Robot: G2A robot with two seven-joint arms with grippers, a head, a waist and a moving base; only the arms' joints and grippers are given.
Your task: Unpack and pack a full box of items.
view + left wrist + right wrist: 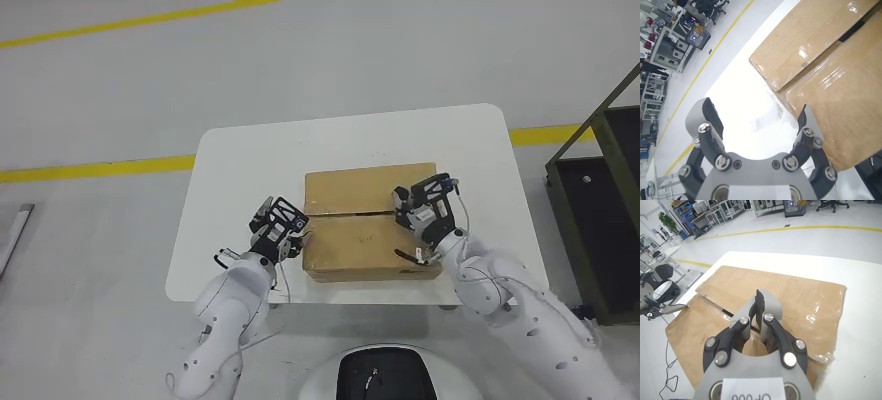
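One brown cardboard box [370, 222] sits in the middle of one white table with round corners [240, 160]. Its two top flaps lie shut with a thin gap between them. Two grippers are at the box. The left gripper [757, 111] is spread wide right at the box's side edge. The right gripper [759, 300] is pressed together, holding nothing, above the gap.

A white table [230, 180] stands on a grey floor [100, 90] with yellow lines [90, 168]; a dark framed cart [600, 220] stands near.

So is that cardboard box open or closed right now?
Closed. The box has both top flaps lying flat, meeting at a middle seam with only a narrow dark gap. Its contents cannot be told.
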